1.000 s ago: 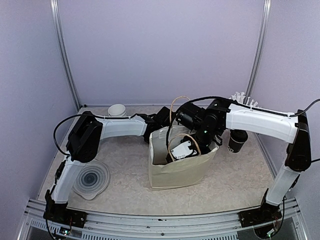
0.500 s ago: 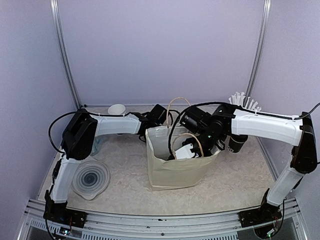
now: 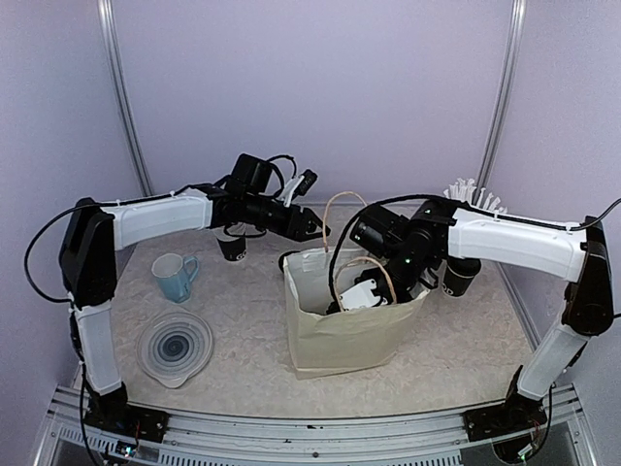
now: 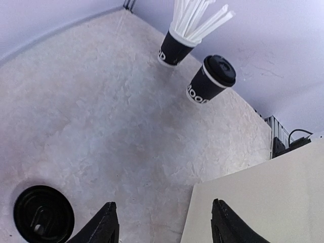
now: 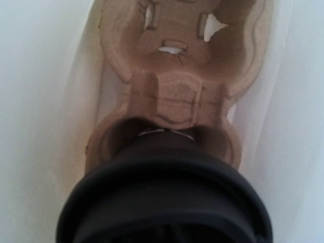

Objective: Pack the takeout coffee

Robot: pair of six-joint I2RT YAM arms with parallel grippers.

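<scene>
Lidded cups (image 4: pixel 211 78) x3; tray (image 5: pixel 177 91), bag (image 3: pixel 340 335), mug (image 3: pixel 173 277), straw cup (image 4: pixel 174 48), clear dish (image 3: pixel 177 348) x1 ea.

The pale, speckled table (image 3: pixel 243 311) carries a cream paper bag (image 3: pixel 340 335) at its middle. A blue mug (image 3: pixel 173 275) and a clear round dish (image 3: pixel 175 347) sit to the left, with a black cup (image 3: pixel 231 248) behind them. At the far right a lidded cup (image 4: pixel 211 78) stands beside a cup of straws (image 4: pixel 174 46).

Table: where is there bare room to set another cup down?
Free: the strip between the blue mug and the paper bag, and the front stretch between the bag and the near rail. Crowded: the back right corner with the straw cup and lidded cup.
</scene>
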